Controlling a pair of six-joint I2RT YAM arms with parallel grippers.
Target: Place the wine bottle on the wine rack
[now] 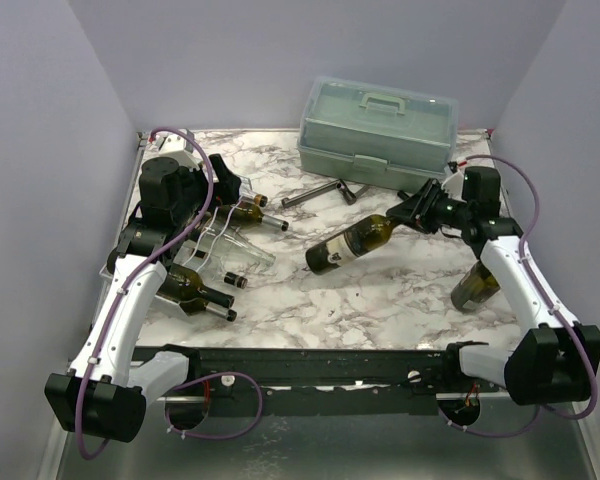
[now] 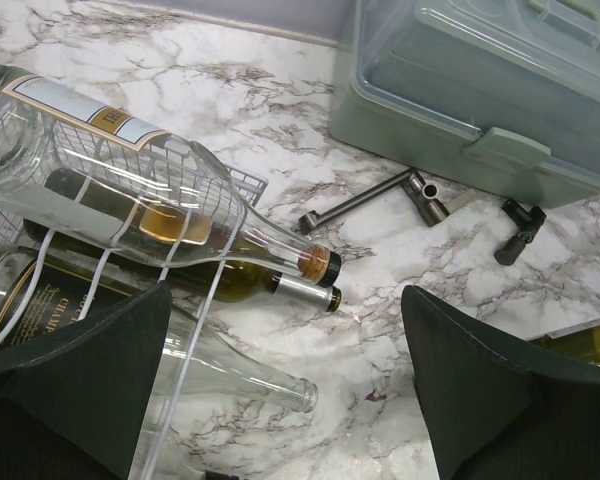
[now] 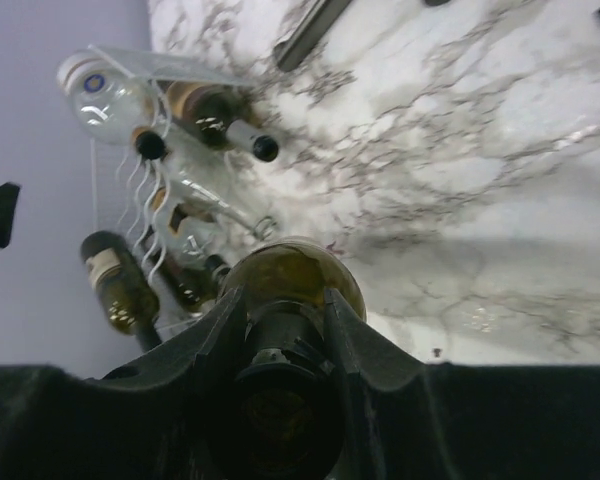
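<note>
My right gripper [image 1: 412,208] is shut on the neck of a dark green wine bottle [image 1: 352,241] with a white label, holding it tilted above the table middle, base toward the left. In the right wrist view the fingers [image 3: 220,320] clamp the neck, with the bottle [image 3: 298,268] beyond. The white wire wine rack [image 1: 206,236] lies at the left with several bottles on it; it also shows in the left wrist view [image 2: 193,322] and the right wrist view [image 3: 150,215]. My left gripper [image 1: 230,188] hovers open and empty over the rack's far end [image 2: 285,390].
A pale green toolbox [image 1: 378,128] stands at the back. Dark metal tools [image 1: 318,192] lie in front of it. Another green bottle [image 1: 475,286] stands under my right arm. A clear bottle [image 2: 130,170] and dark bottles fill the rack.
</note>
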